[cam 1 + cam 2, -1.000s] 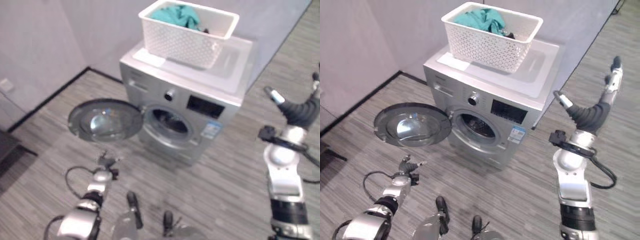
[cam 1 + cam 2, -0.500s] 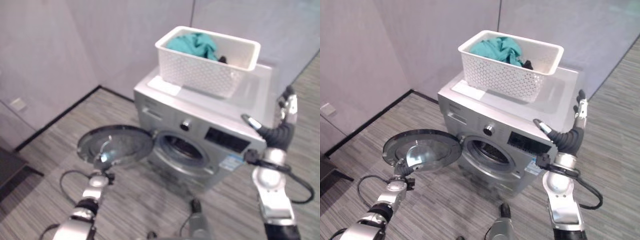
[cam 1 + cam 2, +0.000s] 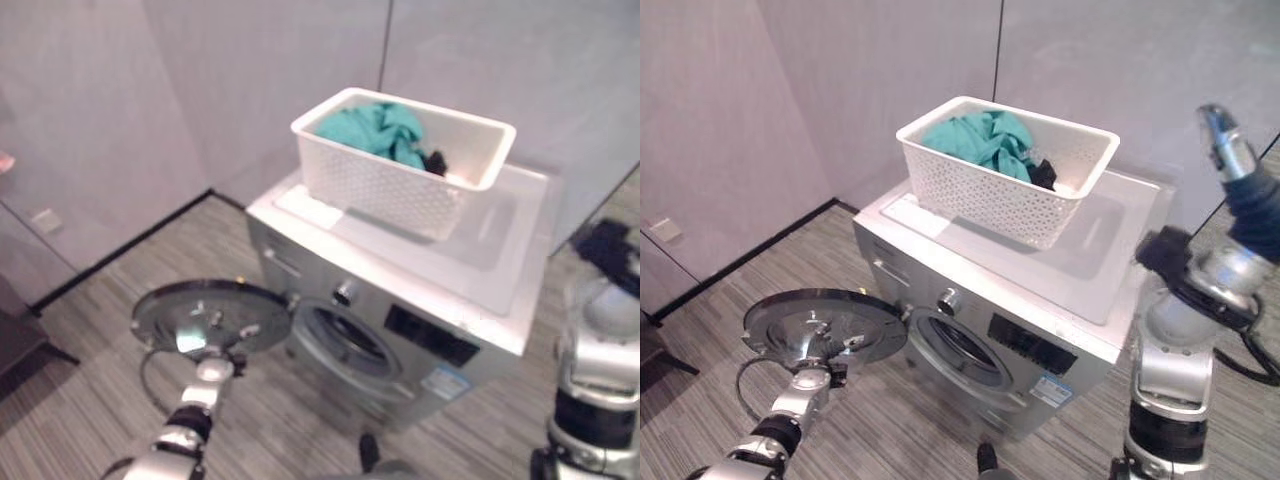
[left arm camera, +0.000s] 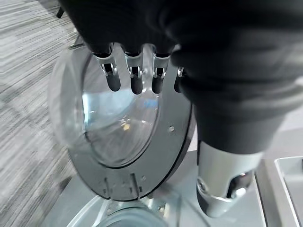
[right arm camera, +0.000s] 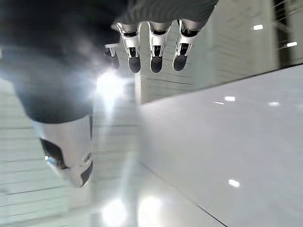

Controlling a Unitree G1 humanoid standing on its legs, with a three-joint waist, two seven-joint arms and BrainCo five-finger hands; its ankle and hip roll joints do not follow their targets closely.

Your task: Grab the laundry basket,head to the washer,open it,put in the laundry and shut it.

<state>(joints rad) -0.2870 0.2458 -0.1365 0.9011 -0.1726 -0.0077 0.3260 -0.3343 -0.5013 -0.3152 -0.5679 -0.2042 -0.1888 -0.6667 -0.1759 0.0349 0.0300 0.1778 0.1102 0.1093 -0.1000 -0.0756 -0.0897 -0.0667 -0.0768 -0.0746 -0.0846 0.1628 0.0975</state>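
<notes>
Two hands are in play, neither holding laundry. Nearest, at about 7 o'clock, the left hand (image 3: 812, 381) sits against the underside edge of the washer door (image 3: 825, 327); in its wrist view the fingers (image 4: 133, 75) hang straight and relaxed over the glass, gripping nothing. Judgement: it is placed there to steady the door at full swing so the drum stays accessible. The door stands upright, glass outward, hinged at its 3 o'clock edge to the drum opening (image 3: 958, 350).

At 3 o'clock the right hand (image 3: 1223, 146) is raised beside the washer (image 3: 980, 320), fingers (image 5: 155, 47) extended and empty, apparently poised to reach for the load.

Farther back, at 12 o'clock, the laundry basket (image 3: 985, 200) stands upright on the washer's top panel, set down there presumably to free both hands. Its long axis runs from 10 o'clock to 4 o'clock. The teal laundry (image 3: 980, 140) is heaped at its 10 o'clock end, a dark item (image 3: 1042, 175) beside it.
</notes>
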